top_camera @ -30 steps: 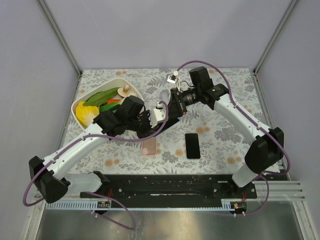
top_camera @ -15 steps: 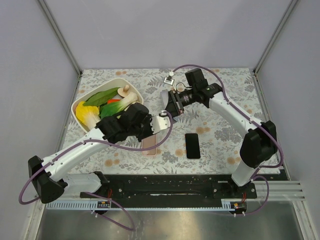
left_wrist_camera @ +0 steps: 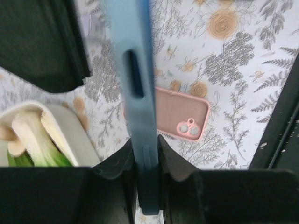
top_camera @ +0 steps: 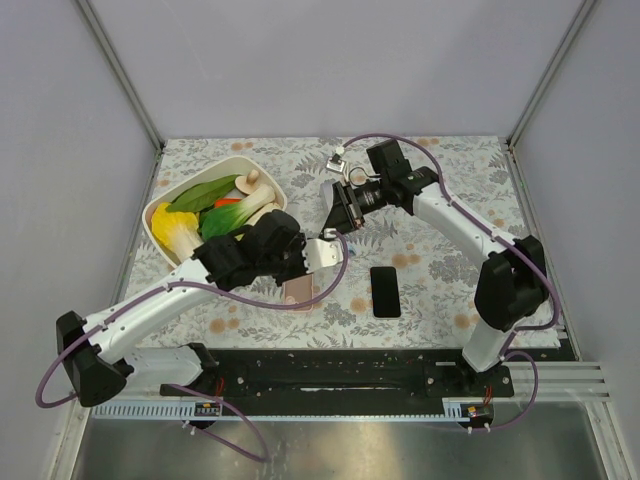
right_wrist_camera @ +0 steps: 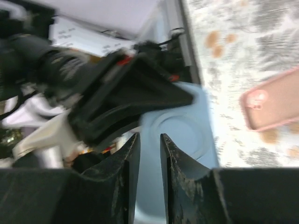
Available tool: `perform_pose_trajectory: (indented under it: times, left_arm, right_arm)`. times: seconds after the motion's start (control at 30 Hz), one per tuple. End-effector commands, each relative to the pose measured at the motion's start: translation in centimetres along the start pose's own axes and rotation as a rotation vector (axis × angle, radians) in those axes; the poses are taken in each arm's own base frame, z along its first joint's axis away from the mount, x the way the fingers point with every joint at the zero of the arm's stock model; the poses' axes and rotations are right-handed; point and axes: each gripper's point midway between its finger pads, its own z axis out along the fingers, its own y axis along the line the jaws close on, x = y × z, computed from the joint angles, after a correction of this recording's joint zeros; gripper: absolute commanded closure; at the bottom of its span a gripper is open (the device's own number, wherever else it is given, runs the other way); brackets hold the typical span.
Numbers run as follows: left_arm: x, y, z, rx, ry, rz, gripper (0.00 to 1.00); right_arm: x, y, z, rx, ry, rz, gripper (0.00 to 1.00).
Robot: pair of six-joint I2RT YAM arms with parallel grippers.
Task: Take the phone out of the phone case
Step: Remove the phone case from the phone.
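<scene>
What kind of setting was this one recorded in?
Probably a lab robot test cell: plain grey panel walls, white robot arms bolted to a black base rail, and a staged floral-print tabletop.

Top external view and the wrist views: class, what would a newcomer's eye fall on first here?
First comes the left claw, pinching a blue phone case edge-on above the floral table. Just beneath it a pink case lies flat. In the top view, a black phone rests alone to the right of that.
</scene>
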Motion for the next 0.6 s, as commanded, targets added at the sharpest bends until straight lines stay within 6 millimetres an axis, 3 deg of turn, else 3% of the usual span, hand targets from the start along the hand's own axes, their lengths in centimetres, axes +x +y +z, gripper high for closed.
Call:
perform_pose_trajectory:
  times: [0.0, 0.23, 0.4, 0.43, 0.57]
  left_arm:
    - [-8.4, -1.5, -3.5, 0.073, -0.350, 0.138, 1.00]
    - [-8.5, -1.8, -3.9, 0.113, -0.370, 0.106, 1.00]
    - [-8.0, -1.3, -4.2, 0.145, -0.393, 0.043, 1.00]
    - [-8.0, -1.2, -4.4, 0.156, -0.405, 0.030, 1.00]
    - [-8.2, -0.7, -5.7, 0.187, -0.442, -0.026, 1.00]
  right_arm:
    - [-2.7, -4.8, -0.4, 0.191, -0.081, -0.058, 1.00]
    - [-3.3, -5.0, -1.6, 0.218, -0.103, -0.105, 0.97]
    - [-4.6, -4.2, -4.2, 0.290, -0.171, -0.183, 0.63]
    - [-4.8, -4.2, -4.8, 0.313, -0.181, -0.196, 0.46]
    - [-5.4, -4.1, -7.8, 0.403, -0.230, -0.280, 0.36]
